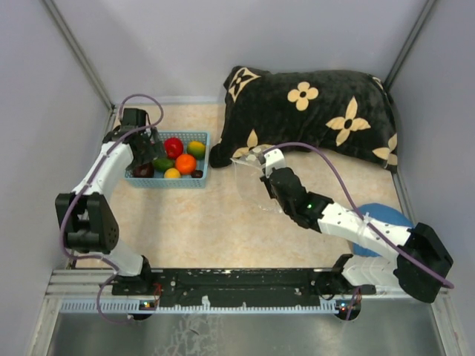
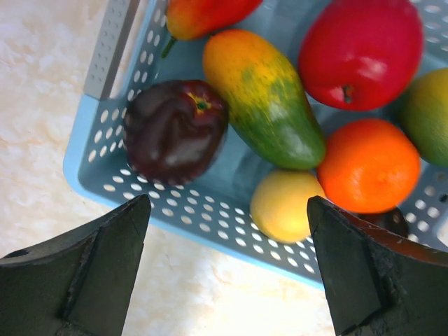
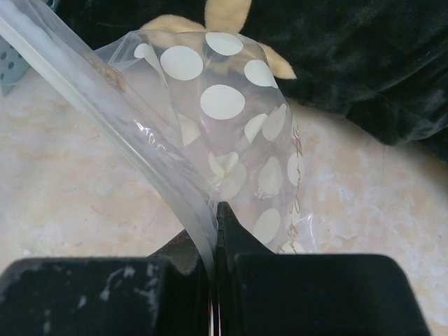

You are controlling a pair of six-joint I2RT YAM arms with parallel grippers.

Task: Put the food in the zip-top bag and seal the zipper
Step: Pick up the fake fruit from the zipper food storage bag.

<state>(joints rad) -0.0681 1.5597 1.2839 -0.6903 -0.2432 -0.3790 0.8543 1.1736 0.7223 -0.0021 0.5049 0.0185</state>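
The food lies in a light blue basket (image 1: 167, 184): a red apple (image 1: 173, 147), an orange (image 1: 185, 163), a yellow lemon (image 1: 172, 173), a green mango (image 1: 162, 164) and a dark brown fruit (image 1: 143, 170). My left gripper (image 1: 148, 148) is open and empty over the basket's left end. In the left wrist view it (image 2: 229, 210) hangs above the basket rim (image 2: 175, 224), near the brown fruit (image 2: 173, 129) and lemon (image 2: 287, 205). My right gripper (image 1: 261, 172) is shut on the zipper strip (image 3: 105, 115) of the dotted clear bag (image 3: 224, 105), held up off the table.
A black pillow with cream flowers (image 1: 312, 111) lies at the back right, just behind the bag (image 1: 249, 174). A blue round object (image 1: 386, 219) sits under the right arm. Grey walls close in the left, right and back sides.
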